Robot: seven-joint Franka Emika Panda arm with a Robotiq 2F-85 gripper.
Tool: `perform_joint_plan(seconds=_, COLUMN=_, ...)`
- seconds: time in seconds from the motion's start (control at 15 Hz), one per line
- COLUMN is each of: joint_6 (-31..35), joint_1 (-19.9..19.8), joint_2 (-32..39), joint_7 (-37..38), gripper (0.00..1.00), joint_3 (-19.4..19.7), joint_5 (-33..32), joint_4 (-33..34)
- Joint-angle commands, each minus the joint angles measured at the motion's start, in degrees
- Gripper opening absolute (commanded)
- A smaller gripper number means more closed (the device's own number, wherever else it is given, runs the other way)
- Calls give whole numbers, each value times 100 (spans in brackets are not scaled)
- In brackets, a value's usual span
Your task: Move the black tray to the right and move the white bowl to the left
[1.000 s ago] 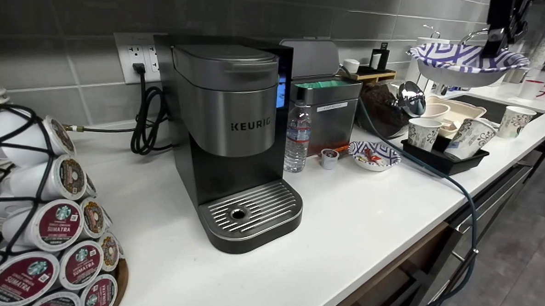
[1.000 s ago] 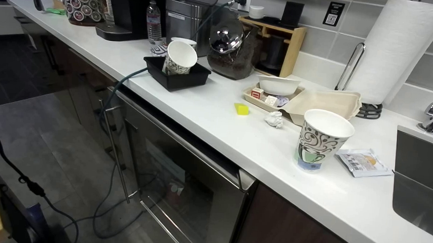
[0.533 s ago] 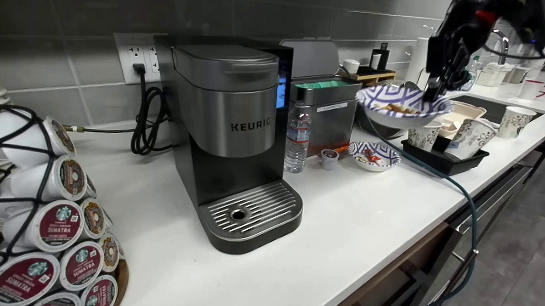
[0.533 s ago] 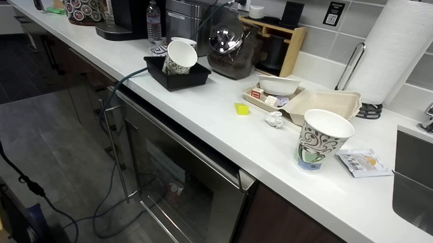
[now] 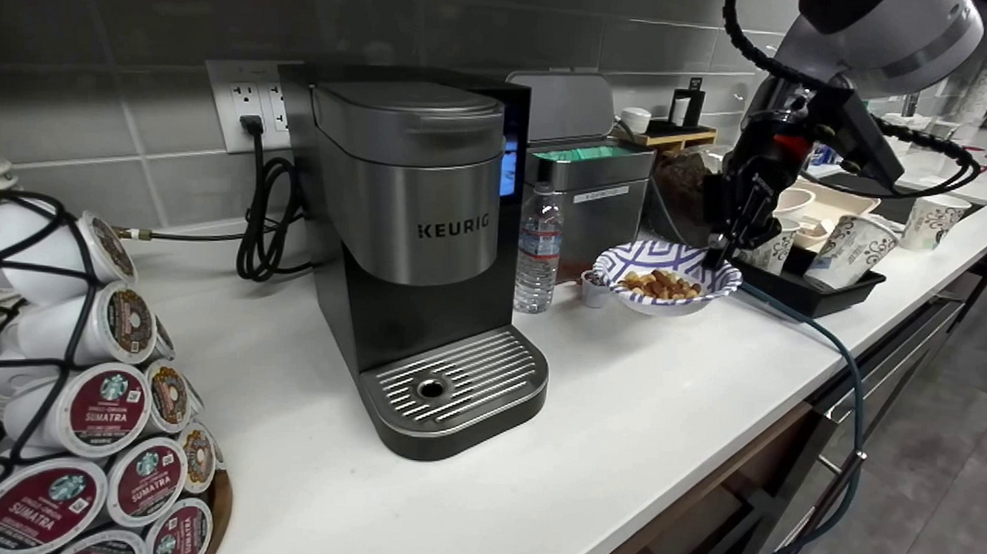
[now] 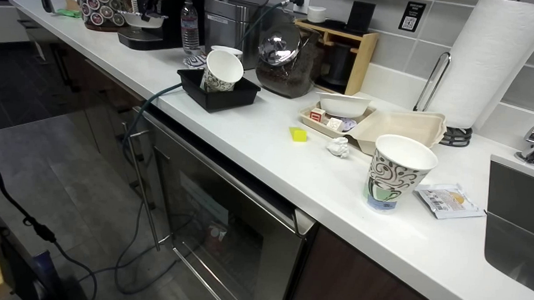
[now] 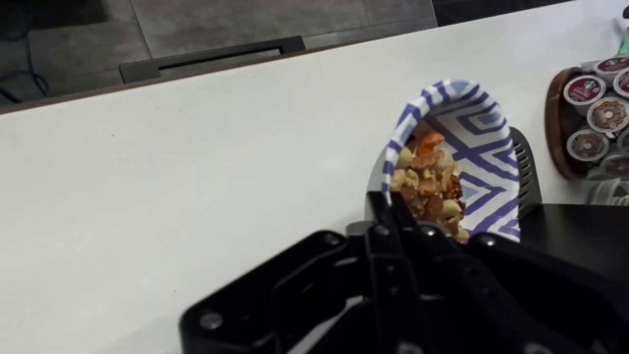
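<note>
Though plain outside, the white bowl (image 7: 484,164), purple-patterned within (plus nuts (image 7: 431,191)).

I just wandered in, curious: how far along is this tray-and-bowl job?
Looks done: the white bowl, nuts inside, is picked up, clear of the counter. In hand: the wrist view shows the end effector pinching it. Remaining: setting the bowl down. The black tray holds a tilted paper cup; whether its move is done, I can't tell.
</note>
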State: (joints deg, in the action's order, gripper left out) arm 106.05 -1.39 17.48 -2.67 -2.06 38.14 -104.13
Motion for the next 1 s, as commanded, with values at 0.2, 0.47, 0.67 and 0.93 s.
perform_joint_plan(seconds=0.2, joint_6=619, joint_1=265, joint_2=48, joint_7=-27, gripper=1, joint_3=-198, joint_5=50, joint_4=-385)
perform_joint_plan(seconds=0.47, joint_6=1305, joint_1=405, joint_2=253, joint_7=116, gripper=1, joint_3=-242, joint_5=3, joint_4=-480)
perform_joint_plan(seconds=0.67, joint_6=1652, joint_1=420, joint_2=484, joint_7=240, gripper=1, joint_3=-248, joint_5=-15, joint_4=-420)
perform_joint_plan(seconds=0.93, joint_6=1772, joint_1=388, joint_2=722, joint_7=407, gripper=1, joint_3=-228, joint_5=-104, joint_4=-334)
